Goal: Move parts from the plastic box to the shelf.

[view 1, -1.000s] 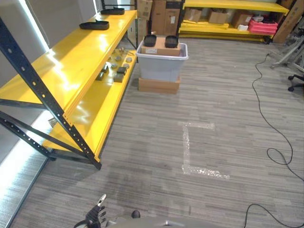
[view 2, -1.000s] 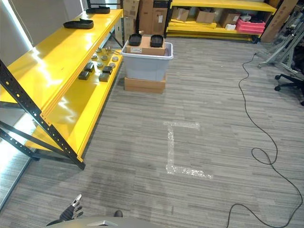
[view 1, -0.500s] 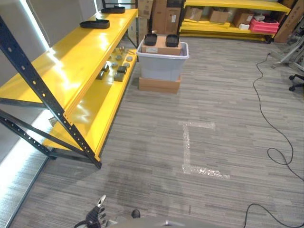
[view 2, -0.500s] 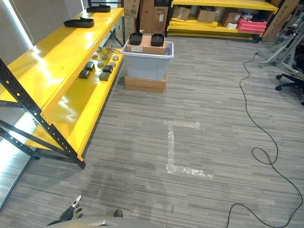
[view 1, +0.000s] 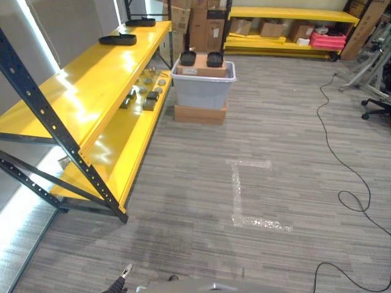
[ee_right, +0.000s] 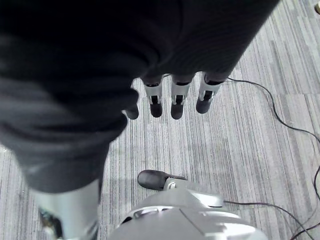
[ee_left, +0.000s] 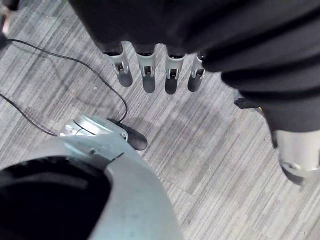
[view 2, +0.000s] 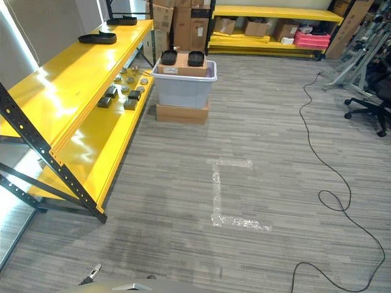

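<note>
Left hand (ee_left: 150, 70) and right hand (ee_right: 170, 95) hang relaxed — fingers straight, holding nothing. Plastic box (view 1: 201, 85) stands beside the shelf (view 1: 91, 91), parts (view 1: 198, 59) on top.

A grey striped carpet-tile floor (view 1: 287, 140) runs to a far wall lined with a low yellow storage rack (view 1: 287, 27) holding brown cardboard cartons (view 1: 269, 27) and a red crate (view 1: 328, 40). White tape (view 1: 244, 198) marks an angular outline on the floor. A black wheeled office chair (view 2: 366, 104) stands at the right edge.
</note>
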